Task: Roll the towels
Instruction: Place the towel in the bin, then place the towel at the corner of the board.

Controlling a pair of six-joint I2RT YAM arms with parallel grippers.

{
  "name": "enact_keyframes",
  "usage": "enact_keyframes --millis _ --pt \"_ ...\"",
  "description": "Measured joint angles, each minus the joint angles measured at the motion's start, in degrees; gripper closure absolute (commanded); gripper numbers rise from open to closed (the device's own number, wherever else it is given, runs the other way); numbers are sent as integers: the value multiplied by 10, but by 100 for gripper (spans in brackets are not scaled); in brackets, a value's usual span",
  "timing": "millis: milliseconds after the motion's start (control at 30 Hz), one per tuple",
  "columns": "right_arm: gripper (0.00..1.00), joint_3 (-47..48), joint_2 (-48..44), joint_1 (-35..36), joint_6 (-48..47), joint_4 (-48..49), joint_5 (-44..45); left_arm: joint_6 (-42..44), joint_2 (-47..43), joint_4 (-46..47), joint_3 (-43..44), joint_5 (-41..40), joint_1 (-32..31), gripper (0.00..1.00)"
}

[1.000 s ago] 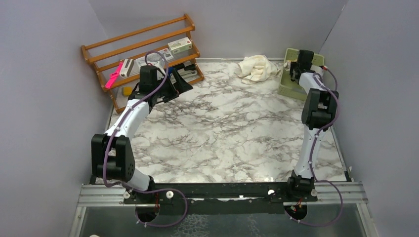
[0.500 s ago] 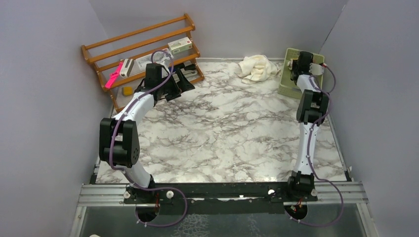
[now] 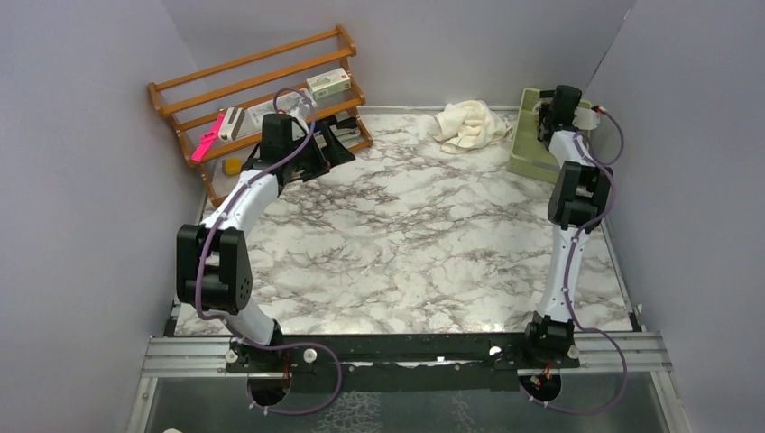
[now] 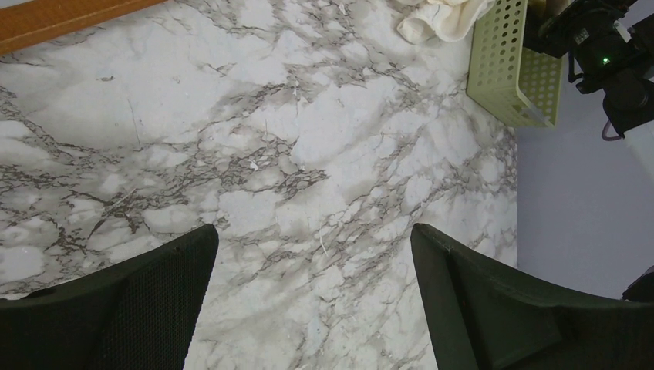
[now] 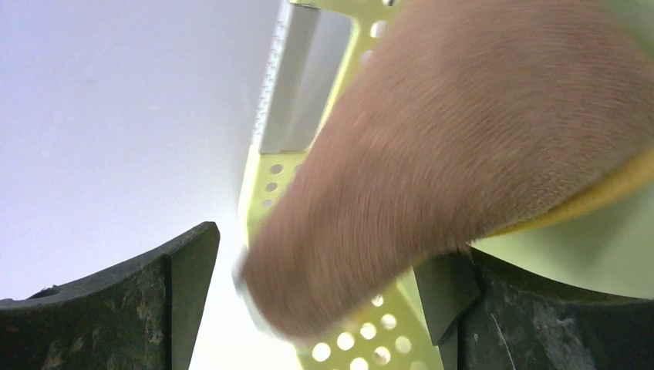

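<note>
A brown towel (image 5: 478, 146) fills most of the right wrist view, blurred, with a yellow edge showing beneath it at the right; it sits at the pale green basket (image 5: 266, 181), whose perforated wall shows beneath and beside it. From above this towel is hidden by the arm. The right pincer (image 5: 316, 247) stands at it with its jaws wide apart, the towel's lower end reaching down between them, with a gap on the left side and close to the other finger; whether it touches that finger I cannot tell. The cream towel (image 3: 467, 124) lies crumpled on the table (image 3: 406, 234) at the far edge, just left of the basket (image 3: 526, 161), which stands in the far right corner. The left pincer (image 4: 312, 239) hangs above bare marble well away from both towels, its jaws spread wide and holding nothing, near the wooden rack (image 3: 262, 90) at the far left, whose shelves carry a few small boxes and a pink item.
</note>
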Motion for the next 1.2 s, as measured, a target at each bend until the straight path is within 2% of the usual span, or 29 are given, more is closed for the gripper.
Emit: enact_keyframes --millis 400,600,733,867,967,1100,1200 --pt "6 -52 -77 0 -13 3 -24 12 -76 -30 -29 10 0 1" --pt "6 -115 -119 0 -42 14 -65 13 -91 -35 -38 12 0 1" --pt "7 -193 -180 10 -87 42 -82 13 -107 -36 -44 13 0 1" --pt "9 -289 -267 39 -161 96 -90 13 -124 -36 -50 13 0 1" --pt "10 -316 -310 83 -242 118 -94 15 -131 -36 -52 14 0 1" --pt "10 -276 -303 153 -380 107 -110 21 -140 -37 -60 19 0 1" --pt "10 -169 -240 201 -487 62 -115 26 -148 -39 -68 23 0 1"
